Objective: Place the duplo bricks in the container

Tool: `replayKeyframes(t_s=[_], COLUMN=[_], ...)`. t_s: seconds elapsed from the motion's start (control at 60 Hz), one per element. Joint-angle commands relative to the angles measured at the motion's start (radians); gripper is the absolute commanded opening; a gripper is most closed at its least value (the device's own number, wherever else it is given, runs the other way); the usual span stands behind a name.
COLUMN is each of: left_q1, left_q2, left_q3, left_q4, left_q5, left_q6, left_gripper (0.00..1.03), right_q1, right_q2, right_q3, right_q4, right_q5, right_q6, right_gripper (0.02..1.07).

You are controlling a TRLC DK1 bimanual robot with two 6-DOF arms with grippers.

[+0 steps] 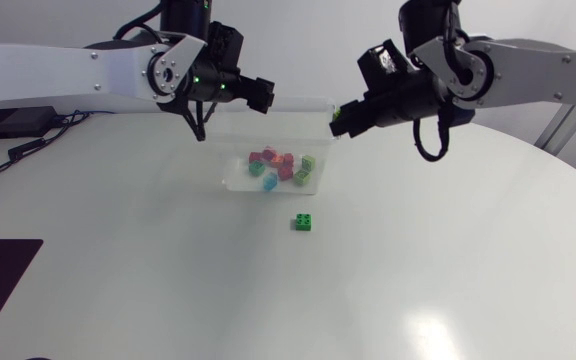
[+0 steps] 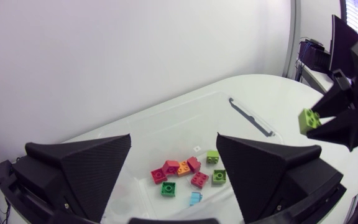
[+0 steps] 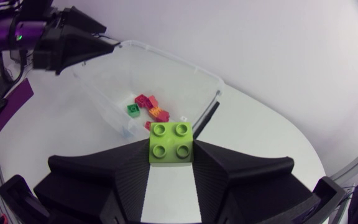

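Outside container (image 1: 298, 103), green brick (image 1: 305, 222) loose; right hand (image 3: 171, 154) holds lime brick (image 3: 171, 140)

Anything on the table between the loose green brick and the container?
No. In the head view the table between the green brick and the near wall of the container is bare.

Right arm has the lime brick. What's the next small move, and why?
Probably ease the right gripper inward over the container before releasing. The lime brick is clamped between its fingers, but the gripper sits at the container's rim, not clearly above its inside.
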Motion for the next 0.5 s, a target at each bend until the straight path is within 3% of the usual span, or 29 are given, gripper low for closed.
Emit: replayKeyframes(t_s=[0.0, 0.4, 0.483], left_q1=[-0.015, -0.052, -0.063], left_q2=[-0.108, -0.308, -0.308], left_q3=[-0.089, -0.414, -0.454], left_q4=[0.002, -0.057, -0.070], left_q5=[0.003, 0.113, 0.131], left_q6=[0.023, 0.152, 0.184], left_gripper=[0.99, 0.99, 0.99], right_q1=[0.024, 0.087, 0.093], right_q2=[0.072, 0.339, 0.402], right_q3=[0.083, 0.404, 0.481], right_q4=[-0.029, -0.103, -0.130], right_q5=[0.020, 0.056, 0.070], right_q6=[0.040, 0.081, 0.087], right_gripper=[0.25, 0.26, 0.35])
